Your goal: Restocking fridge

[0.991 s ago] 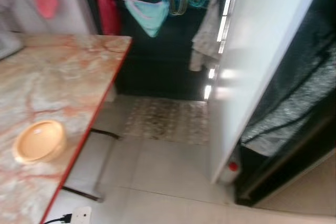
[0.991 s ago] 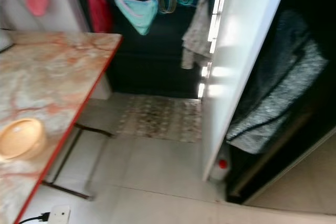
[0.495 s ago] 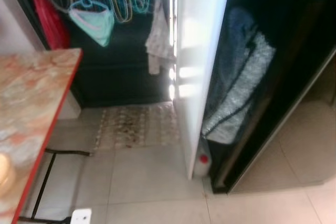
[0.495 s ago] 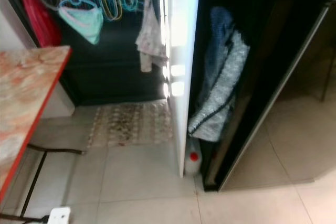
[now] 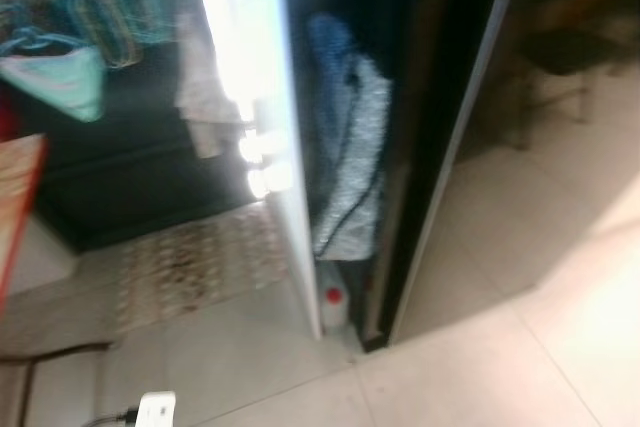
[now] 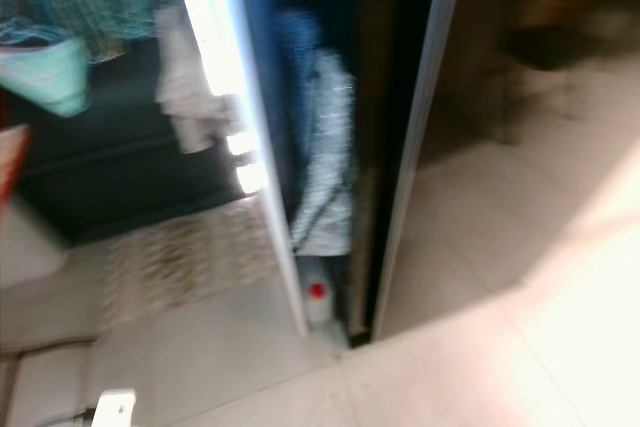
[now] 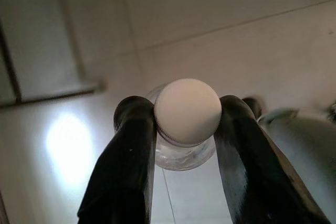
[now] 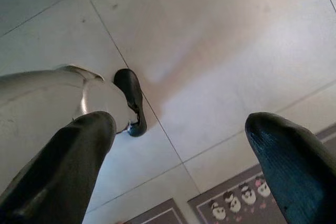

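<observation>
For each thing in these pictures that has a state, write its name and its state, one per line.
Left gripper: shut on the bottle.
Bottle: capped with a white cap, held at the neck.
Right gripper: open, holding nothing, above floor tiles.
White door: open, seen edge-on.
Red-capped jug: upright on the floor, capped.

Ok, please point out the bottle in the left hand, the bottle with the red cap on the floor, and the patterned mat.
bottle (image 7: 187, 109), left wrist view, on its white cap.
red-capped bottle (image 5: 333, 307), left eye view, on its body.
patterned mat (image 5: 195, 262), left eye view, on its middle.

long glossy black fingers (image 7: 131, 166), rounded tips; silver leg (image 8: 47, 98).
</observation>
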Robot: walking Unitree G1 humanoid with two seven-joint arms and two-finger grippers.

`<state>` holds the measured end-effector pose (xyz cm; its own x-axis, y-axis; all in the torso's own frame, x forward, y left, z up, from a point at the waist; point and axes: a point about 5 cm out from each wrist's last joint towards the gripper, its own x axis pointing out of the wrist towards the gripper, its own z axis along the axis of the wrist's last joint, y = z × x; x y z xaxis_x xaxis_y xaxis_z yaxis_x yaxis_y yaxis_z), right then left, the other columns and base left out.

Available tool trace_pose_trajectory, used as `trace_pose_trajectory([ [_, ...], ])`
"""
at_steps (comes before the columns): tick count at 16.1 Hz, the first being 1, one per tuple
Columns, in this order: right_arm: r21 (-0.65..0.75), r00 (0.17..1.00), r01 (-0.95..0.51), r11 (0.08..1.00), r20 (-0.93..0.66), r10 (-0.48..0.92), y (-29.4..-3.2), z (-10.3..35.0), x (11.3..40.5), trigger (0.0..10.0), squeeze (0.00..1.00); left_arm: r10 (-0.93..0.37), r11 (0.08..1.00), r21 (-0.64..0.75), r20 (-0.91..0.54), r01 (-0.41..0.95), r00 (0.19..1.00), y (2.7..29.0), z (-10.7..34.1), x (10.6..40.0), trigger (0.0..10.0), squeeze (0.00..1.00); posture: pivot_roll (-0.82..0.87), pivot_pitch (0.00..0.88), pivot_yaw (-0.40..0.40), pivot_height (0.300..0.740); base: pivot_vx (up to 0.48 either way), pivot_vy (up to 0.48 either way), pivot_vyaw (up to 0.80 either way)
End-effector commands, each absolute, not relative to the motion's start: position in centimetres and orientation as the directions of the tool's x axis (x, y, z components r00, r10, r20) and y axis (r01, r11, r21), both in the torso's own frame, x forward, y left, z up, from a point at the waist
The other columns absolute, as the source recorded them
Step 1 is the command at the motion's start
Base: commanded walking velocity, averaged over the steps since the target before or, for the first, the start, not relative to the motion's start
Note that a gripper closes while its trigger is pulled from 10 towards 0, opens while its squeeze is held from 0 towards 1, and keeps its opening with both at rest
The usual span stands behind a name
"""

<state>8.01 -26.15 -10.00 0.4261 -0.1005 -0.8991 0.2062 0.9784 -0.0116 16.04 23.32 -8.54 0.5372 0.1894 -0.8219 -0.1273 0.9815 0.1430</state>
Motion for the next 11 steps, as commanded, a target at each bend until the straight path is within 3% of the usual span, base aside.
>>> trace_pose_trajectory([
  [1, -0.003, 0.417, 0.222, 0.975, -0.904, -0.098, -25.9, -10.1, 7.7, 10.0, 0.00, 0.189, 0.982, 0.162, -0.832, -0.098, 0.521, 23.8, -8.6, 15.7, 10.0, 0.00, 0.01, 0.055, 0.105, 0.740, 0.000, 0.000, -0.77],
  [4, -0.007, 0.417, 0.234, 0.972, -0.903, -0.106, -26.1, -10.1, 7.7, 10.0, 0.00, 0.156, 0.987, 0.155, -0.817, -0.050, 0.555, 23.1, -8.1, 17.2, 10.0, 0.00, -0.01, 0.055, 0.098, 0.740, 0.000, 0.000, -0.77],
  [9, -0.053, 0.415, 0.246, 0.968, -0.897, -0.155, -27.8, -9.6, 7.4, 10.0, 0.00, 0.108, 0.992, 0.125, -0.829, -0.007, 0.549, 21.3, -8.5, 17.2, 10.0, 0.00, -0.07, 0.034, 0.084, 0.740, 0.000, 0.000, -0.77],
  [11, -0.072, 0.421, 0.239, 0.968, -0.891, -0.170, -28.2, -9.4, 7.4, 10.0, 0.00, 0.100, 0.994, 0.109, -0.839, -0.014, 0.535, 20.8, -8.8, 16.8, 10.0, 0.00, -0.09, 0.033, 0.092, 0.740, 0.000, 0.000, 0.00],
])
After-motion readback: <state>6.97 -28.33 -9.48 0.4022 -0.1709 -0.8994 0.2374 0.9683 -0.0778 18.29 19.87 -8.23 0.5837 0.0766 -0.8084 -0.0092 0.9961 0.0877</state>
